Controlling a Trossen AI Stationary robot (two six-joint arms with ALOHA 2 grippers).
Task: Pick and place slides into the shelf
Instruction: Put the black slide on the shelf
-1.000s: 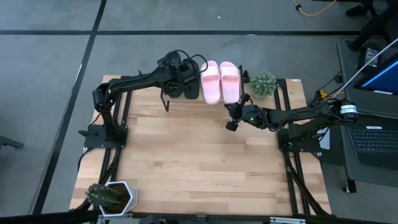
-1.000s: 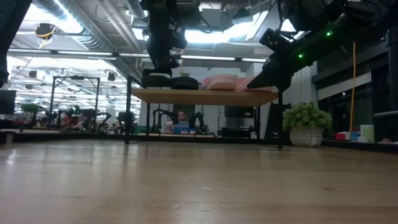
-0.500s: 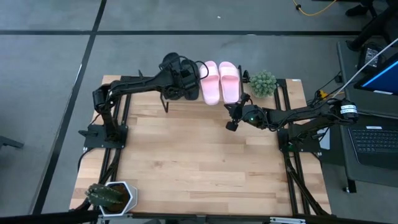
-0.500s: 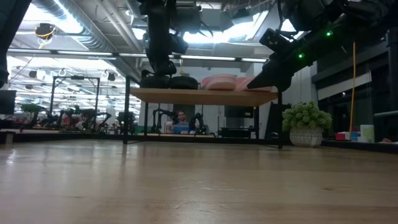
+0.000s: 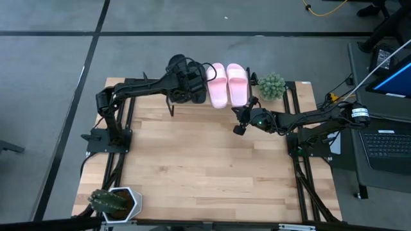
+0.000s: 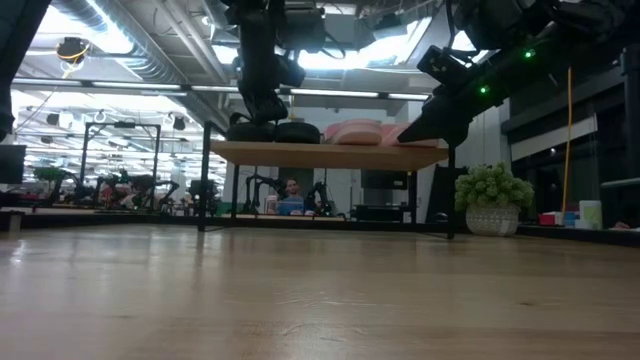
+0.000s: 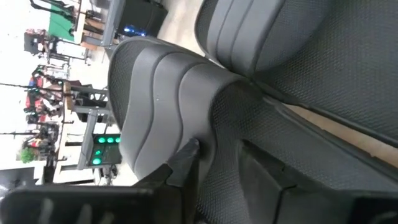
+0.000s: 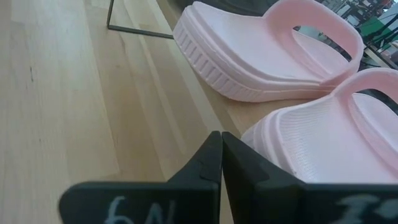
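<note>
Four slides [image 5: 218, 85] on shelf [image 6: 330, 153]; left gripper [image 5: 182, 82] fingers apart at black pair; right gripper [image 5: 239, 122] pinched together.

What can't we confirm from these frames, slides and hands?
- Left hand: high view, arm and black slides merge dark on dark; the finger gap is unreadable.
- Left wrist view: whether a finger touches the slide is unclear.
- Low view: the shelf board hides the pink slides' soles.
- Right hand: the fingertips meet, nothing is held.
</note>
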